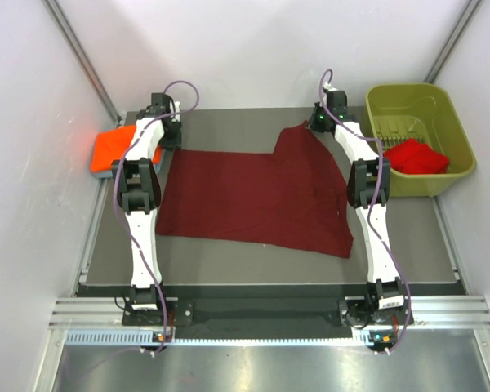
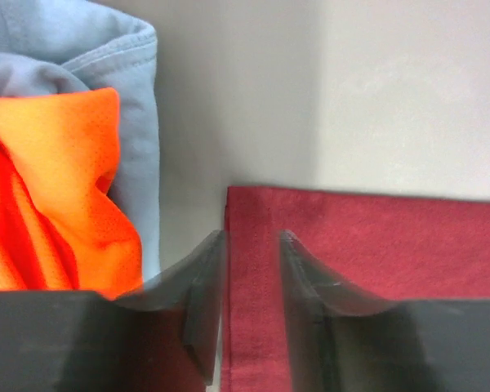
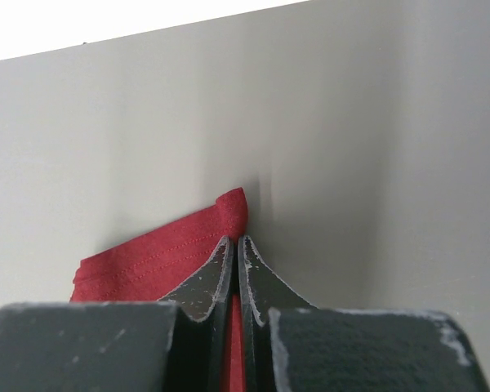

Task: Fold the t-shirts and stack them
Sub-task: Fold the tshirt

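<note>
The dark maroon t-shirt (image 1: 261,192) lies spread flat on the dark table. My left gripper (image 1: 171,140) is open at its far left corner; in the left wrist view its fingers (image 2: 298,273) straddle the shirt's left hem (image 2: 253,327). My right gripper (image 1: 317,122) is shut on the shirt's far right corner and holds it raised; the hem (image 3: 229,208) sticks out past the closed tips (image 3: 235,238). The bright orange t-shirt (image 1: 114,145) lies folded on the grey-blue t-shirt (image 2: 139,98) at the table's left edge. The bright red t-shirt (image 1: 416,155) lies in the bin.
The olive-green plastic bin (image 1: 453,122) stands on the table's back right corner. White walls enclose the left, back and right. The table's front edge (image 1: 269,286) runs just beyond the arm bases.
</note>
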Available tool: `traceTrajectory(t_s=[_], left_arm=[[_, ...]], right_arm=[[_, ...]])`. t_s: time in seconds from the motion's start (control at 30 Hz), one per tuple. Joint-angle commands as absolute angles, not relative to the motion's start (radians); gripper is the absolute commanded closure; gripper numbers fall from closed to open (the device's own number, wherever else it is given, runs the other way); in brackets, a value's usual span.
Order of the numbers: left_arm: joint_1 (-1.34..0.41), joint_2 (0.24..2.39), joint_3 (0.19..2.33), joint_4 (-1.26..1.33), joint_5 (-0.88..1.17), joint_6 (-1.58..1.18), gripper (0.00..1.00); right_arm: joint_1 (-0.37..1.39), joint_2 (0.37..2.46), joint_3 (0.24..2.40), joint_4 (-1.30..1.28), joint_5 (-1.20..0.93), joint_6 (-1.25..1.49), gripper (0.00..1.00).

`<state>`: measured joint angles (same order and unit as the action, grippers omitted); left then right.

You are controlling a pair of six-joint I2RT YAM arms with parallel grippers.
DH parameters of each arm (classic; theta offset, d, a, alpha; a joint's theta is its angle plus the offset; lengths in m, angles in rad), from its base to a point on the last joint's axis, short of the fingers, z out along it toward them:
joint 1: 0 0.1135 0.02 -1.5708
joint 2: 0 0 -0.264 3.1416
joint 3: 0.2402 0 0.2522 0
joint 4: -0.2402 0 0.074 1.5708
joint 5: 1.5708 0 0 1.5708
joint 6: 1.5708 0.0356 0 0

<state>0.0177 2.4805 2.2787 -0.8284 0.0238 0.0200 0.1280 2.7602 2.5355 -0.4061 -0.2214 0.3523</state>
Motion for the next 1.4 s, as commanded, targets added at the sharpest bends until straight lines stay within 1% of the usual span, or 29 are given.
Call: traceTrajectory(t_s=[0.0, 0.07, 0.1, 0.23, 0.27, 0.3, 0.33, 0.37, 0.43, 0.53, 0.63, 0.7, 0.8, 0.87, 0.9, 1.0, 1.03, 1.17, 1.37], left_arm=[[0.02, 2.48, 2.303, -0.838, 0.009, 0.025, 0.82], [0.02, 2.473, 2.292, -0.836, -0.023, 0.02, 0.98], [0.023, 2.467, 2.292, -0.836, -0.026, 0.018, 1.0], [0.028, 2.457, 2.292, -0.835, -0.023, 0.012, 1.0], [0.029, 2.457, 2.292, -0.834, -0.034, 0.012, 0.95], [0.029, 2.462, 2.292, -0.833, -0.041, 0.009, 0.87], [0.031, 2.465, 2.293, -0.83, -0.047, 0.006, 0.7], [0.029, 2.471, 2.296, -0.828, -0.052, 0.005, 0.64], [0.031, 2.491, 2.304, -0.827, -0.038, 0.002, 0.59], [0.029, 2.523, 2.33, -0.825, -0.017, 0.002, 0.59], [0.028, 2.545, 2.347, -0.822, -0.011, 0.002, 0.62], [0.029, 2.556, 2.355, -0.824, -0.005, 0.002, 0.66], [0.028, 2.566, 2.359, -0.822, -0.005, 0.002, 0.68], [0.029, 2.569, 2.364, -0.824, 0.032, 0.002, 0.73], [0.029, 2.572, 2.364, -0.822, 0.037, 0.003, 0.84], [0.029, 2.566, 2.365, -0.821, 0.052, 0.002, 0.97], [0.029, 2.562, 2.365, -0.821, 0.055, 0.002, 1.0], [0.028, 2.53, 2.364, -0.819, 0.041, 0.003, 1.0], [0.031, 2.421, 2.344, -0.815, 0.021, 0.002, 1.0]], right_arm=[[0.126, 2.758, 2.586, -0.359, -0.21, 0.347, 1.0], [0.126, 2.755, 2.586, -0.359, -0.206, 0.345, 1.0], [0.126, 2.75, 2.586, -0.357, -0.206, 0.344, 1.0], [0.127, 2.731, 2.571, -0.364, -0.204, 0.339, 1.0], [0.129, 2.727, 2.566, -0.365, -0.204, 0.337, 1.0], [0.129, 2.724, 2.565, -0.365, -0.204, 0.336, 1.0], [0.129, 2.724, 2.563, -0.367, -0.203, 0.331, 1.0], [0.129, 2.724, 2.563, -0.368, -0.202, 0.328, 1.0], [0.129, 2.723, 2.563, -0.367, -0.201, 0.325, 1.0], [0.13, 2.726, 2.565, -0.368, -0.201, 0.324, 1.0], [0.129, 2.727, 2.566, -0.367, -0.199, 0.324, 1.0], [0.13, 2.726, 2.566, -0.368, -0.198, 0.321, 1.0], [0.129, 2.724, 2.566, -0.368, -0.195, 0.321, 1.0], [0.129, 2.724, 2.566, -0.368, -0.192, 0.316, 1.0], [0.129, 2.723, 2.566, -0.368, -0.193, 0.313, 1.0], [0.13, 2.711, 2.565, -0.374, -0.187, 0.305, 1.0], [0.13, 2.706, 2.56, -0.377, -0.183, 0.296, 1.0], [0.127, 2.657, 2.542, -0.391, -0.161, 0.276, 1.0], [0.12, 2.53, 2.487, -0.413, -0.16, 0.233, 1.0]])
